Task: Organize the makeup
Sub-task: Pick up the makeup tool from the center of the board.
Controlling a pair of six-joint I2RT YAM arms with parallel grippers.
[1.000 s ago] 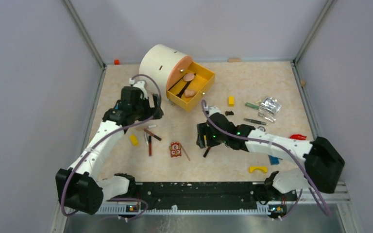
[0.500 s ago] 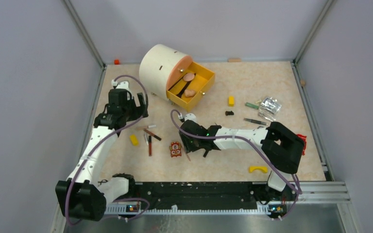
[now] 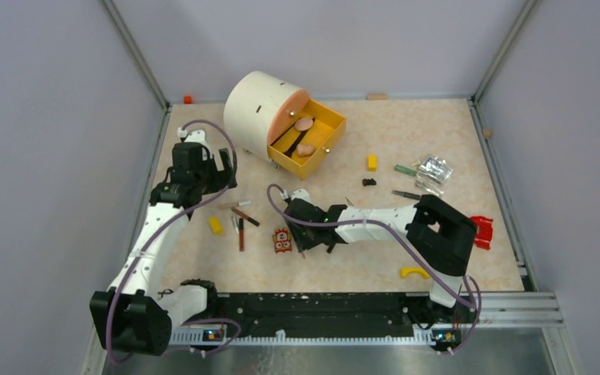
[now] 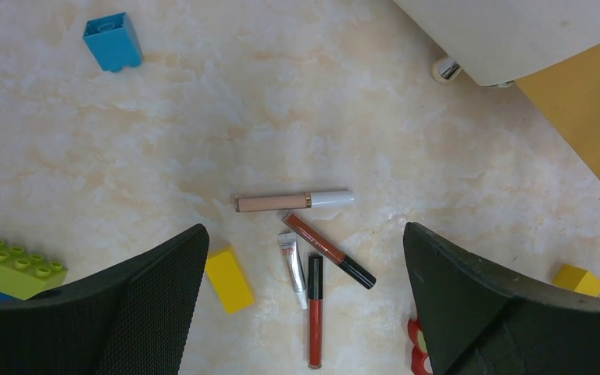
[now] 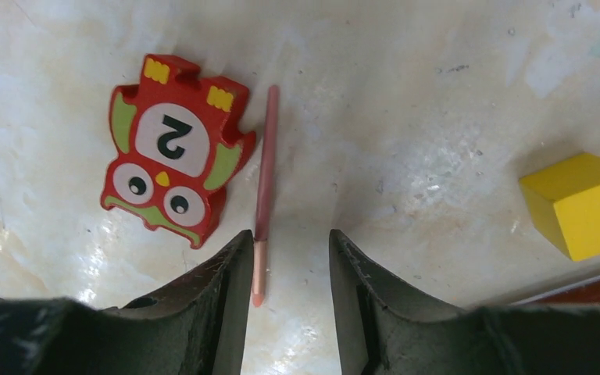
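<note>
Right gripper (image 5: 289,244) is hovering low with its jaws half-narrowed. They are straddling the pale tip of a pink pencil (image 5: 266,156) and gripping nothing yet. Over the last second it has been swinging left and closing, so a pickup looks near. The pencil is lying just beside a red owl toy (image 5: 173,148). Left gripper (image 4: 305,230) is hanging wide open and empty above a cluster of makeup sticks (image 4: 314,312). Whether a finger is touching the pencil is unclear.
</note>
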